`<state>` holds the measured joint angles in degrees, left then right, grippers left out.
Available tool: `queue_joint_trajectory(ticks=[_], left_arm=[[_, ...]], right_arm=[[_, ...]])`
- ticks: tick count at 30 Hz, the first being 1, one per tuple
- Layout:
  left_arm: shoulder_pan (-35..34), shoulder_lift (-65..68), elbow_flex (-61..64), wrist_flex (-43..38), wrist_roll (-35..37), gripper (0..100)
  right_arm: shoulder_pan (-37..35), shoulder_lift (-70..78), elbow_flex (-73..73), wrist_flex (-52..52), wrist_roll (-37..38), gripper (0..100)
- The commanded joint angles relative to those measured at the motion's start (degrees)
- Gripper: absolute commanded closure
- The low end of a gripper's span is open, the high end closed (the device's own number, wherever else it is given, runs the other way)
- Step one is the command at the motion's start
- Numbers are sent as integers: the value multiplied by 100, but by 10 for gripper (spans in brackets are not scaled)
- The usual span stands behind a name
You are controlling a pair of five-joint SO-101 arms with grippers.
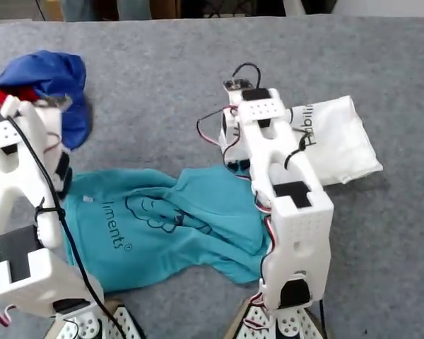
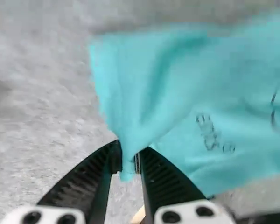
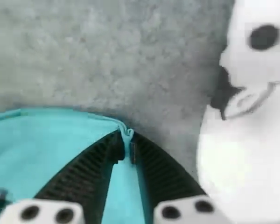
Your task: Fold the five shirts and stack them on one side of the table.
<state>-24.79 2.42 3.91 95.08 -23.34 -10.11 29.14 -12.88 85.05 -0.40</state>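
The teal shirt point(image 1: 162, 226) is soft matt cloth, the table point(image 1: 162, 70) covered in rough grey felt.

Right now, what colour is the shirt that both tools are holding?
The shirt is teal, clearest in the high view.

Both arms are bent forward, wrists low. The left gripper point(image 2: 127, 161) and right gripper point(image 3: 125, 149) each pinch the shirt point(image 2: 177, 93).

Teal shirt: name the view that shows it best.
High view: the teal shirt lies nearly whole on the table. Left wrist view shows a corner pinched in the left gripper; right wrist view, an edge in the right gripper.
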Motion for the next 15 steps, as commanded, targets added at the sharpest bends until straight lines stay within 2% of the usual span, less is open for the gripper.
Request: queue_joint_trajectory(ticks=[1,8,15], left_arm=[[66,-141,-1516,501,519,971],[22,-1090,-3424,580,1459,972],[22,-2523,-3635,580,1635,972]], right_arm=[[18,-1165,-919,369,-35,984],[18,-3099,-2448,396,-18,984],[26,-3996,-3996,396,-18,985]])
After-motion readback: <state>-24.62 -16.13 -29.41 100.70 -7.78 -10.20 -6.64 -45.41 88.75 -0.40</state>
